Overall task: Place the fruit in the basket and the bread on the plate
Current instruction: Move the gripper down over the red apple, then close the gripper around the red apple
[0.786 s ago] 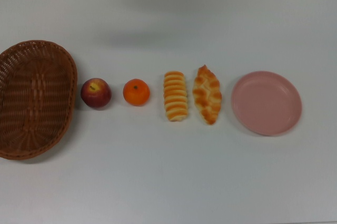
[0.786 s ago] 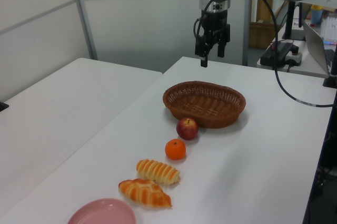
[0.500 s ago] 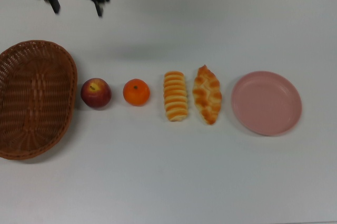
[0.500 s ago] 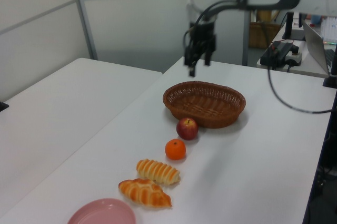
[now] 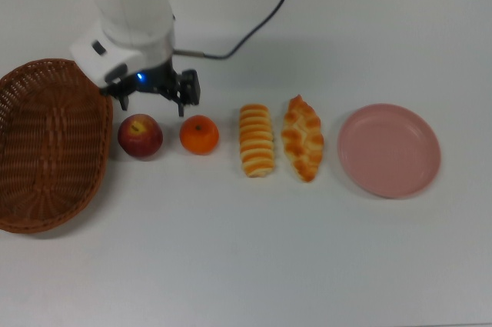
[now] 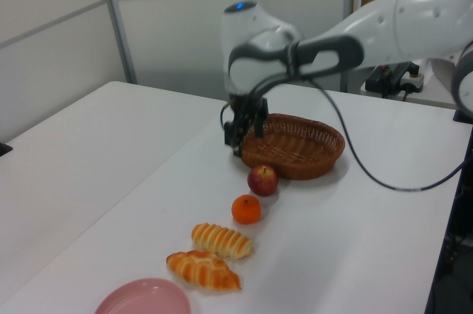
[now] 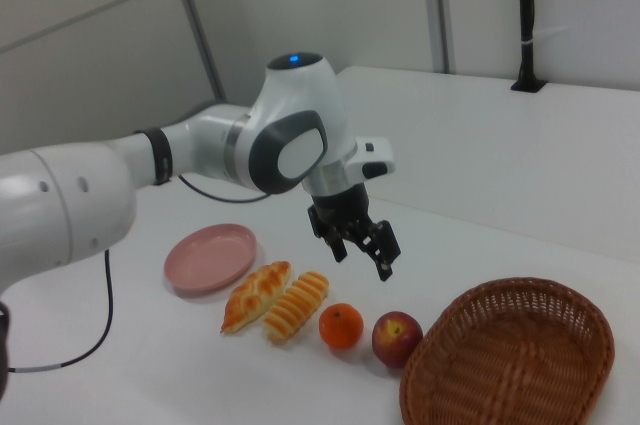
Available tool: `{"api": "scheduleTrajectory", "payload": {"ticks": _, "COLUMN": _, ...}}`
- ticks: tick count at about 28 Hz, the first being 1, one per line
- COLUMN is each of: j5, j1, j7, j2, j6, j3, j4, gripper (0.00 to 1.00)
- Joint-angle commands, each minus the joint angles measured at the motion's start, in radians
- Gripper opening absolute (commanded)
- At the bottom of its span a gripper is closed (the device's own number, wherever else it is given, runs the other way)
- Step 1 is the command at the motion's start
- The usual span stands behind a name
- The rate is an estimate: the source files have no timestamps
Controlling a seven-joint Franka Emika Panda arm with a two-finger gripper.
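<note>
Black two-finger claw [image 5: 151, 99]: spread wide, empty, hovering above the table. Dark red round apple [image 5: 140, 136] directly beneath, toward the top view's bottom; small bright orange tangerine [image 5: 199, 134] just to the top view's right. Reddish-brown oval wicker basket [image 5: 46, 188] beside the apple. Against 0.5 s ago: claw descended from table's far edge.

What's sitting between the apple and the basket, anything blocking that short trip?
Nothing visible. In the top view the apple lies on bare table just off the basket rim, the tangerine on its far side. The open end effector hovers above the fruit, holding nothing.
</note>
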Motion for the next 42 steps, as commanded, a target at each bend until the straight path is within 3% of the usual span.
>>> {"api": "scheduleTrajectory", "payload": {"ticks": 1, "j5": -0.085, "j1": 0.023, "j7": 0.100, "j2": 0.050, "j6": 0.057, "j3": -0.007, "j4": -0.012, "gripper": 1.00}}
{"api": "scheduleTrajectory", "payload": {"ticks": 6, "j5": -0.123, "j1": 0.014, "j7": 0.102, "j2": 0.078, "j6": 0.086, "j3": -0.009, "j4": -0.034, "gripper": 1.00}}
{"api": "scheduleTrajectory", "payload": {"ticks": 14, "j5": -0.140, "j1": -0.015, "j7": 0.100, "j2": 0.078, "j6": 0.081, "j3": -0.020, "j4": -0.052, "gripper": 1.00}}
{"api": "scheduleTrajectory", "payload": {"ticks": 18, "j5": -0.189, "j1": -0.031, "j7": 0.102, "j2": 0.079, "j6": 0.089, "j3": -0.024, "j4": -0.087, "gripper": 1.00}}
{"api": "scheduleTrajectory", "payload": {"ticks": 42, "j5": -0.180, "j1": -0.022, "j7": 0.105, "j2": 0.070, "j6": 0.095, "j3": -0.023, "j4": -0.109, "gripper": 1.00}}
